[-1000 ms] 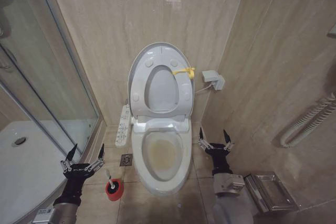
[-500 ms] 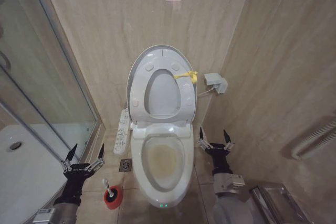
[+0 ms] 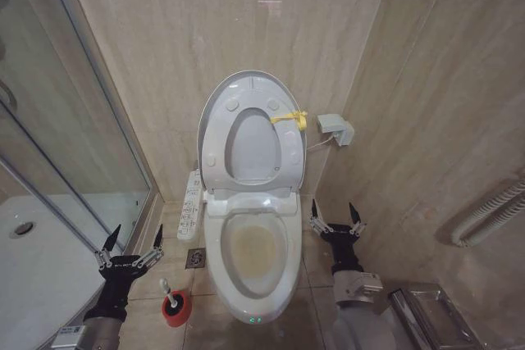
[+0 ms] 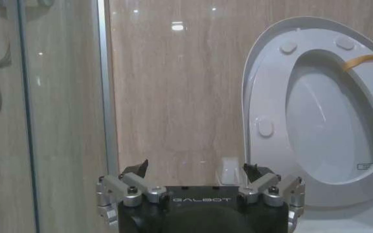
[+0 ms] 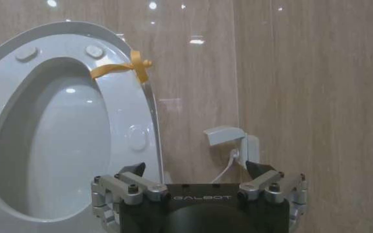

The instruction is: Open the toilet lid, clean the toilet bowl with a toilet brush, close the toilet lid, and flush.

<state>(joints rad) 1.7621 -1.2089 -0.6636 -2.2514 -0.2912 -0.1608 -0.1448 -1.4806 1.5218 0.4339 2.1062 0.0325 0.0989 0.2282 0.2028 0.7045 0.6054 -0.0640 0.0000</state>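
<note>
Little has shifted: lid (image 3: 250, 133) stands raised, both end effectors, left (image 3: 130, 245) and right (image 3: 336, 216), spread empty. Left should grasp brush (image 3: 169, 292) handle squarely before scrubbing bowl (image 3: 253, 252).

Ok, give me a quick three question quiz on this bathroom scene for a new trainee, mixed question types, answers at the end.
1. True or false: the toilet lid is raised against the wall.
2. On which side of the toilet bowl does the toilet brush stand, by the robot's own sides?
3. Multiple choice: the left gripper and right gripper are A) both holding the brush, B) both open and empty, C) pressing the lid.

Key: 1 true. 2 left, on the floor in its red holder. 3 B.
</note>
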